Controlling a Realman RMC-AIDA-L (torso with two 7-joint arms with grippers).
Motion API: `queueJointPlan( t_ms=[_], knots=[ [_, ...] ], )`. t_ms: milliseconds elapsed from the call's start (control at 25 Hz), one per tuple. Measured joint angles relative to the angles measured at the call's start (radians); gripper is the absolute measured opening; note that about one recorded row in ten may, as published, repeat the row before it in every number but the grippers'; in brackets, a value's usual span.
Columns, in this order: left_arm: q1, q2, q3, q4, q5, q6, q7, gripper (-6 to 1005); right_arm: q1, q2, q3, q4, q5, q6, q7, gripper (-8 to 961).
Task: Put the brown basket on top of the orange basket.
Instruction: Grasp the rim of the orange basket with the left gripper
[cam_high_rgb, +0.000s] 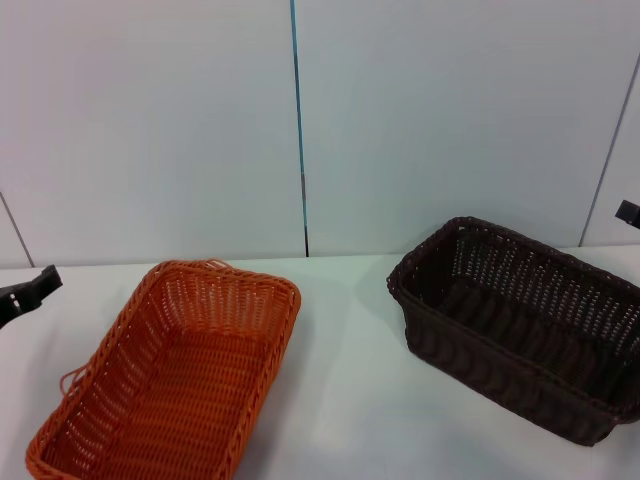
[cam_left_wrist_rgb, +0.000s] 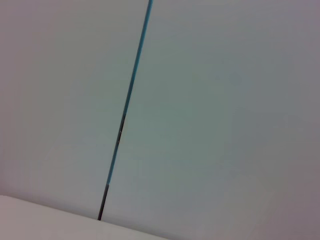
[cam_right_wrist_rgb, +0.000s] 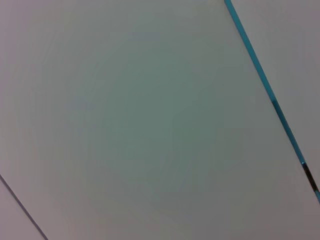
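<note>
Orange basket (cam_high_rgb: 170, 375) at front left of the white table (cam_high_rgb: 345, 400), brown basket (cam_high_rgb: 525, 320) at right, well apart, bare tabletop between. Left gripper (cam_high_rgb: 25, 293) at the left edge, right gripper (cam_high_rgb: 627, 211) at the right edge. Pale wall panels (cam_high_rgb: 420, 110) with a blue seam (cam_high_rgb: 298, 120) behind

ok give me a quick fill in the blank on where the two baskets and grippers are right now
1. The orange basket sits on the table to the robot's ____ of the brown basket.
2. The two baskets are ____, not touching.
3. Inside, both baskets are ____.
4. The left gripper and right gripper each show only at an ____ of the head view.

Missing words: left; apart; empty; edge
</note>
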Motion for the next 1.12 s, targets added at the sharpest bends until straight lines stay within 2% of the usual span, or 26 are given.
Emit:
queueJointPlan(
  t_ms=[200, 360, 440, 680, 840, 1120],
  knots=[
    [0.003, -0.002, -0.006, 0.014, -0.002, -0.007, 0.014, 860, 0.000, 0.000, -0.001, 0.000, 0.006, 0.002, 0.000, 788],
    [0.020, -0.028, -0.057, 0.065, -0.006, -0.020, 0.042, 860, 0.000, 0.001, -0.001, 0.000, 0.007, 0.004, 0.001, 788],
    [0.019, -0.032, -0.077, 0.066, -0.007, -0.015, 0.053, 859, 0.001, 0.003, -0.001, -0.004, 0.007, 0.005, 0.003, 788],
    [0.009, -0.001, -0.070, 0.020, -0.006, 0.041, 0.053, 858, 0.009, 0.004, -0.001, -0.024, 0.007, 0.006, 0.004, 788],
    [0.007, 0.008, -0.067, 0.018, 0.003, 0.063, 0.053, 858, 0.010, 0.004, -0.001, -0.025, 0.007, 0.007, 0.004, 788],
    [0.016, 0.044, -0.014, 0.015, 0.021, 0.128, 0.038, 857, 0.016, 0.006, -0.011, -0.037, 0.007, 0.007, 0.004, 788]
  ],
)
